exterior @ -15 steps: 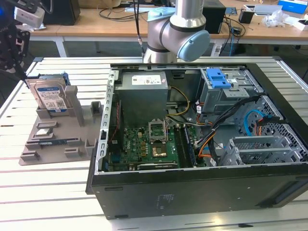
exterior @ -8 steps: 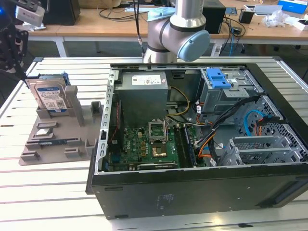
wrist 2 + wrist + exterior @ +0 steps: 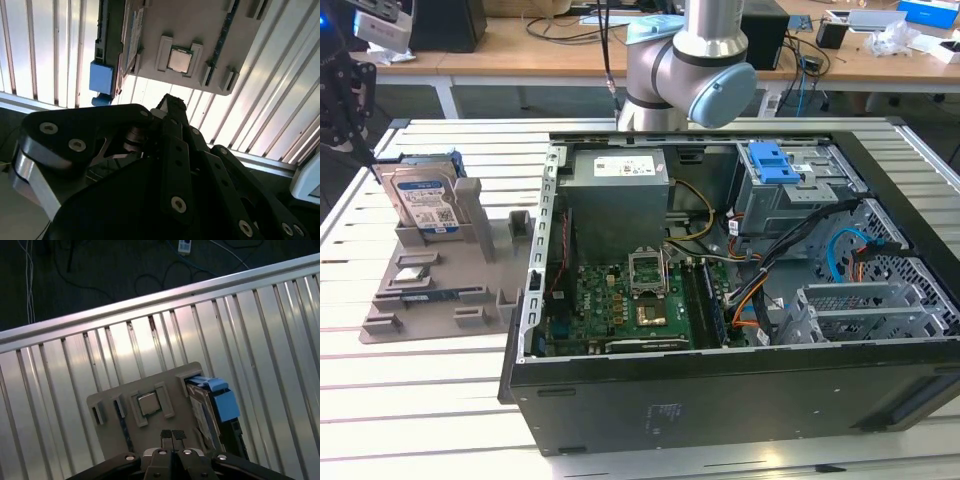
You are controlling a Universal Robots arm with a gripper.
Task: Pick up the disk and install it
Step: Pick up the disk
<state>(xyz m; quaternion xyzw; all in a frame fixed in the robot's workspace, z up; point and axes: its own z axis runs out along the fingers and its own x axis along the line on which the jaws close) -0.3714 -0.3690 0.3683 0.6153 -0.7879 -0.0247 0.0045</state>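
Note:
The disk point(image 3: 425, 203) is a silver-grey drive with a blue-and-white label. It stands on edge in a slot of the grey holder point(image 3: 470, 270) on the slatted table, at the exterior view's left. Its blue side rail point(image 3: 222, 401) shows in both wrist views, along with the disk's edge point(image 3: 131, 37). My black gripper point(image 3: 365, 155) hangs above and just outside the disk, toward the table's edge, without touching it. In the first wrist view my gripper point(image 3: 172, 434) is shut with its two fingertips together and nothing between them. One black fingertip point(image 3: 170, 103) points toward the holder point(image 3: 200, 22).
The open computer case point(image 3: 720, 390) fills the middle and the exterior view's right, with a motherboard point(image 3: 620, 310), a grey metal box point(image 3: 615, 200) and a drive cage point(image 3: 790, 195) topped by a blue latch point(image 3: 770, 160). A processor chip point(image 3: 147, 403) lies on the holder. My arm point(image 3: 685, 70) rises behind the case.

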